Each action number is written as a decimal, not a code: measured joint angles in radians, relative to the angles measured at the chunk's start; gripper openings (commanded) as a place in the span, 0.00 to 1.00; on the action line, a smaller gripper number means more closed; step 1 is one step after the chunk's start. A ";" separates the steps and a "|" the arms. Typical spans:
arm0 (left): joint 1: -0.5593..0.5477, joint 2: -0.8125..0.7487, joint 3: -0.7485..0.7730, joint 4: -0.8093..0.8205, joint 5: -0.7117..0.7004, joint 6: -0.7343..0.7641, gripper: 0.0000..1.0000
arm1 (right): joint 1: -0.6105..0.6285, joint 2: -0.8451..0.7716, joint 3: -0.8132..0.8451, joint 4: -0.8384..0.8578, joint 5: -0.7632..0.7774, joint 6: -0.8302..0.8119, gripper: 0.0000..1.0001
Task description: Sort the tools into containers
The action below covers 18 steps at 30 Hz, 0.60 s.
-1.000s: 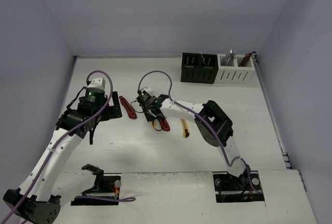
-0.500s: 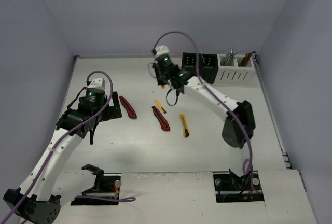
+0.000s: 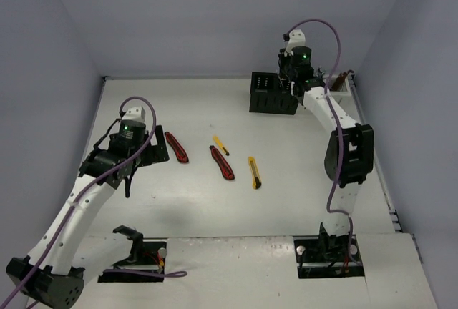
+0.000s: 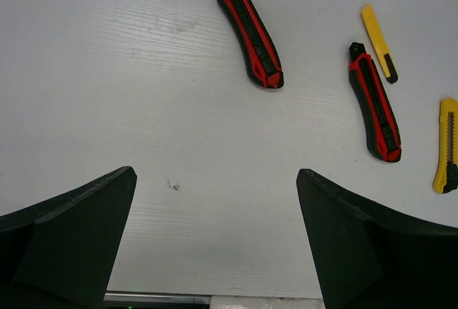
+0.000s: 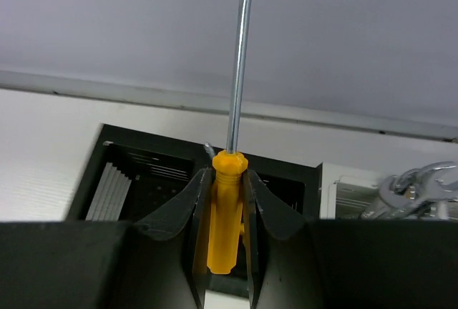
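You are looking at a white worktop [image 3: 215,109] boxed in on three sides by plain, pale lilac-grey walls. A back wall [image 3: 229,16] runs along its far edge, with a left wall [image 3: 43,94] and a right wall [image 3: 422,94] along its side edges. The light is soft and even, and the shadows are faint. Two dark rectangular cutouts [image 3: 154,247] sit at the near edge.

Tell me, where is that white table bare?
Bare: the back-left stretch between the black slotted box and the left red-and-black utility knife; also the strip just nearer than the long yellow utility knife. Crowded: the middle knives and around that box.
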 measured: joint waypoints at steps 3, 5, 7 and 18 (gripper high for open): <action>0.000 0.016 0.000 0.000 0.004 -0.006 0.94 | -0.030 0.086 0.002 0.038 -0.022 0.001 0.00; 0.000 0.026 0.000 0.000 0.005 -0.009 0.94 | -0.043 0.132 0.004 0.053 -0.029 0.003 0.01; 0.000 0.035 0.000 0.000 0.005 -0.012 0.94 | -0.051 0.161 0.004 0.059 -0.032 0.004 0.04; 0.000 0.112 0.014 -0.003 0.004 -0.036 0.94 | -0.055 0.122 -0.122 0.131 -0.047 0.019 0.47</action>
